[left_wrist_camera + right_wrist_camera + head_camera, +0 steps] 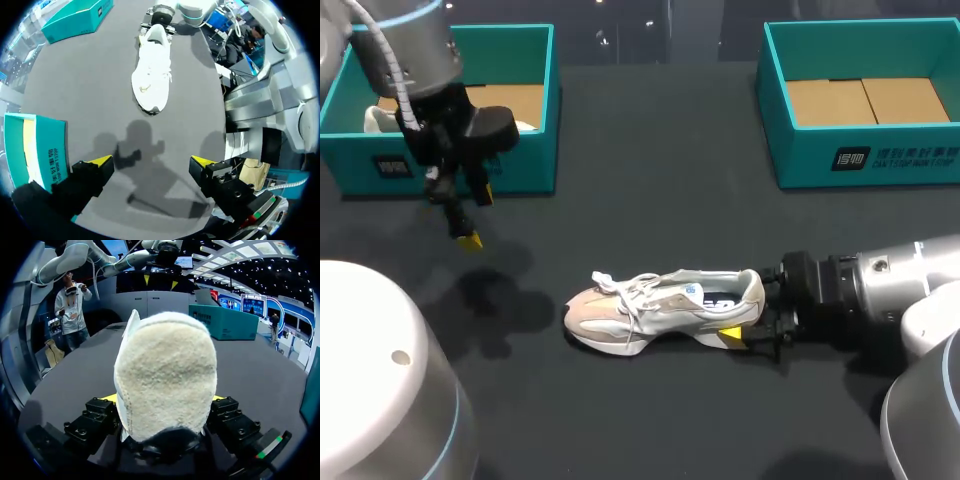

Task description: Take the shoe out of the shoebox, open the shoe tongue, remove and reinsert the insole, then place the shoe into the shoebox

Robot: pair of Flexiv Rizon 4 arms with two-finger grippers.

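Observation:
A white and beige shoe (660, 305) lies upright on the dark table, toe toward my left arm. My right gripper (748, 312) holds its heel from behind, a yellow-tipped finger on each side. In the right wrist view the fuzzy heel of the shoe (165, 370) fills the space between the fingers of the right gripper (162, 400). My left gripper (475, 215) hangs open and empty above the table, in front of the left shoebox (450, 165). From the left wrist the shoe (152, 75) lies well ahead of the left gripper (151, 162).
A second teal shoebox (865, 155) stands at the back right, holding only cardboard. Something white (375, 118) lies in the left box, half hidden by my left arm. Bare table stretches between the boxes and around the shoe.

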